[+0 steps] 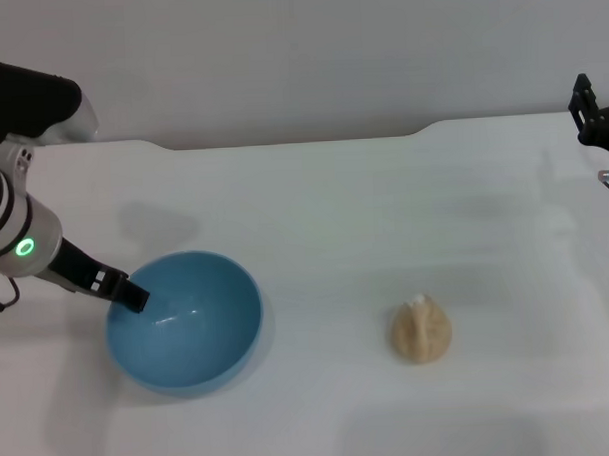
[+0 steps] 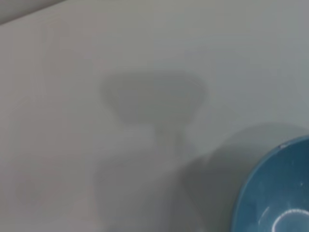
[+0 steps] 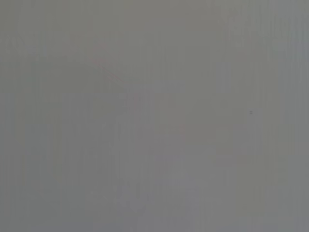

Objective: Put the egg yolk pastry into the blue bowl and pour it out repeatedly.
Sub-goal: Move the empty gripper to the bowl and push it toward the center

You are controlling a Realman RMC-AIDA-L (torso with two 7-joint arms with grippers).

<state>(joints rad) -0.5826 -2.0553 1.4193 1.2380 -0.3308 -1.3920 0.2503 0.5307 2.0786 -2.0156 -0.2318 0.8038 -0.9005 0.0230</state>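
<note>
Left gripper (image 1: 130, 295) open at blue bowl (image 1: 203, 332) near-left rim; egg yolk pastry (image 1: 421, 330) right, likely light, crumbly: grasp sides gently.

From the head view I get bright, even, diffuse light on the white tabletop (image 1: 384, 205), with only soft shadows: a faint one under the blue bowl (image 1: 185, 320) and another beside the egg yolk pastry (image 1: 421, 330). A small glare streak sits inside the bowl. My left wrist view shows the bowl's rim fairly sharply, and a soft grey shadow on the tabletop. The right wrist view is a featureless grey haze.
</note>
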